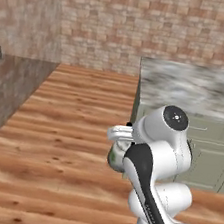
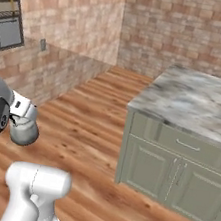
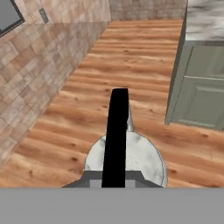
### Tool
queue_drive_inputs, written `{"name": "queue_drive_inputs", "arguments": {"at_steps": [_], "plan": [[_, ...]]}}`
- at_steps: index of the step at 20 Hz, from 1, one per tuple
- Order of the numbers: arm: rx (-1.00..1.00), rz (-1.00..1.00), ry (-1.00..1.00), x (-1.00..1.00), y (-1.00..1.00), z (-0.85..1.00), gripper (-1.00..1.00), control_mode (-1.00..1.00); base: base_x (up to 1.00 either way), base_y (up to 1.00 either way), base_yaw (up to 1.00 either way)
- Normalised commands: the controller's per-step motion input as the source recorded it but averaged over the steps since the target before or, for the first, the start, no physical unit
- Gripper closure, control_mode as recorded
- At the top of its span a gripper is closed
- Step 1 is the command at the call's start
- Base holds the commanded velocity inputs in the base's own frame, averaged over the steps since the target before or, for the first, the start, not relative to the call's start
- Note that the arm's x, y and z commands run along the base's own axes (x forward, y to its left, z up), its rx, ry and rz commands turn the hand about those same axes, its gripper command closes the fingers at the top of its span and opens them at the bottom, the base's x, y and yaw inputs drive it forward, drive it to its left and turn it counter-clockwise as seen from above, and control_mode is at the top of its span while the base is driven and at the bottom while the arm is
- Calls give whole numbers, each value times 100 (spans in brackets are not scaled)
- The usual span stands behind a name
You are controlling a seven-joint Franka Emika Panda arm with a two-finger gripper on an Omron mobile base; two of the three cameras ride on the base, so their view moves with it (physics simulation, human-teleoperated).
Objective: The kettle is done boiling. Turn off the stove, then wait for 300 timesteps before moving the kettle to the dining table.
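Jaws closed on the black handle [image 3: 117,131] of the kettle [image 3: 135,158], which hangs at bottom centre of the hand view above wooden floor [image 3: 87,87]. Rigid and probably weighty with water, it likely swings; the arched handle's top seems the right hold.

**Home kitchen, rendered**

Looks like a kitchen/dining rm in a house. Marble-topped counter [image 2: 194,103] on grey-green cabinets [image 2: 169,167] w/ a drawer and panel doors, slim metal handles. Wood plank floor [image 1: 66,128] running wall to wall. Brick walls [image 1: 146,28] in pale red/tan, meeting at a corner. Dark-framed window [image 2: 7,25] on the side wall, small wall socket [image 2: 43,44] next to it, lower down. Flat textures, no wear: simulated, not a real rm.
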Motion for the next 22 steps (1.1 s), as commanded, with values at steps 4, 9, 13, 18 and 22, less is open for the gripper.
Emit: {"name": "queue_drive_inputs", "arguments": {"at_steps": [4,9,13,18,22], "plan": [[0,0,0,0,0,0,100,100,46,44,-23],[0,0,0,0,0,0,100,100,57,31,-21],[0,0,0,0,0,0,100,100,60,12,-18],[0,0,0,0,0,0,100,100,63,13,-19],[0,0,0,0,0,0,100,100,63,17,-20]]}}
